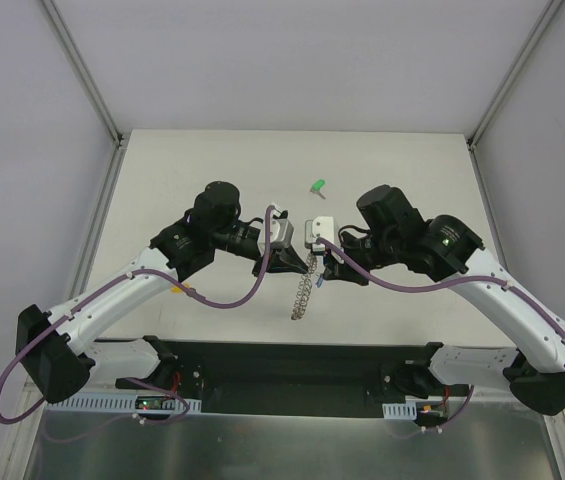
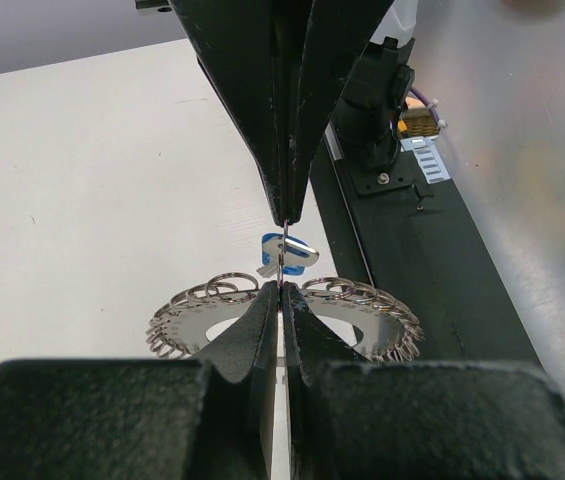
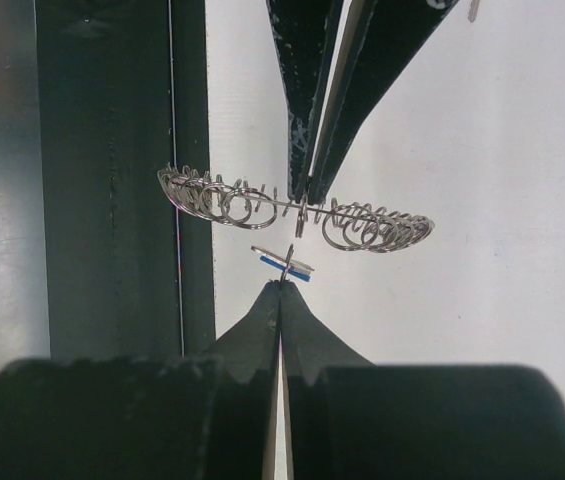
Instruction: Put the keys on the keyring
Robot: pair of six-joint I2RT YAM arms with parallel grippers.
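The keyring (image 2: pixel 372 325), a wide silver ring edged with small wire loops, hangs off the table between the two arms and shows as a dangling chain of loops (image 1: pixel 302 295) in the top view. My left gripper (image 2: pixel 280 288) is shut on its rim. My right gripper (image 3: pixel 282 284) is shut on a small wire loop that carries the blue key (image 3: pixel 297 270), just short of the keyring (image 3: pixel 382 228). The two grippers face each other tip to tip, with the left gripper (image 3: pixel 307 195) opposite the right gripper (image 2: pixel 287 220). A green key (image 1: pixel 317 186) lies on the table behind them.
The black base plate (image 1: pixel 282 365) runs along the table's near edge, under the arms. A small yellow piece (image 1: pixel 177 288) peeks out beneath the left arm. Grey walls and metal posts (image 1: pixel 82 70) close in the white table (image 1: pixel 412 170) at the back and sides.
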